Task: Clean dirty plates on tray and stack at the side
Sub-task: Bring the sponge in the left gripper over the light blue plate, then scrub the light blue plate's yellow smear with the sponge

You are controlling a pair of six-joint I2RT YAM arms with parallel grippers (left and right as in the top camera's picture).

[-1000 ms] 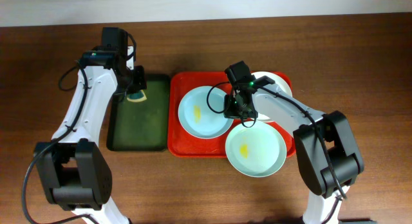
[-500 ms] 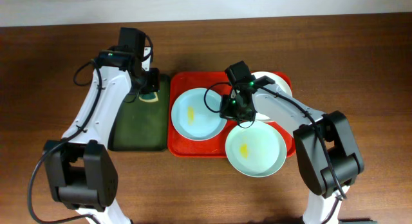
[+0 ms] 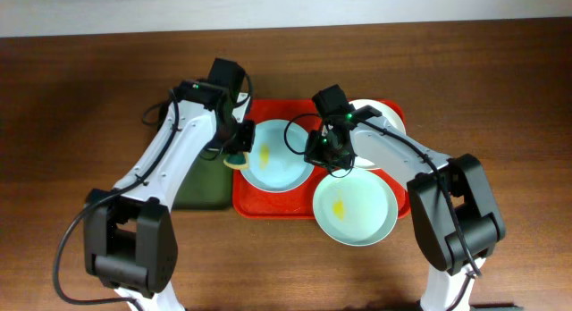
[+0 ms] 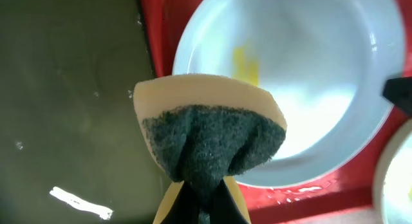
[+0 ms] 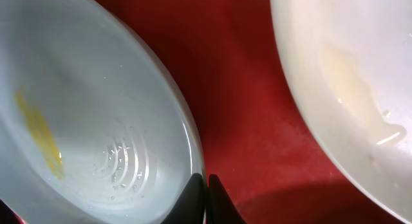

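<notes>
The red tray (image 3: 252,204) holds a pale blue plate (image 3: 281,163) with a yellow smear, a cream-white plate (image 3: 380,114) at the back right and a pale green plate (image 3: 356,208) with a yellow smear over its front rim. My right gripper (image 3: 315,156) is shut on the blue plate's right rim (image 5: 193,159), tilting it. My left gripper (image 3: 234,155) is shut on a yellow sponge with a dark scouring face (image 4: 212,143), held over the blue plate's left edge (image 4: 193,50). The cream-white plate also shows in the right wrist view (image 5: 347,76).
A dark green tray (image 3: 192,181) lies left of the red tray, under the left arm; its surface shows in the left wrist view (image 4: 71,108). Brown wooden table (image 3: 71,105) surrounds both trays.
My left arm has swung right from the green tray's back with the sponge, reaching the blue plate's left edge. The right gripper pulled the blue plate slightly left, then held still.
</notes>
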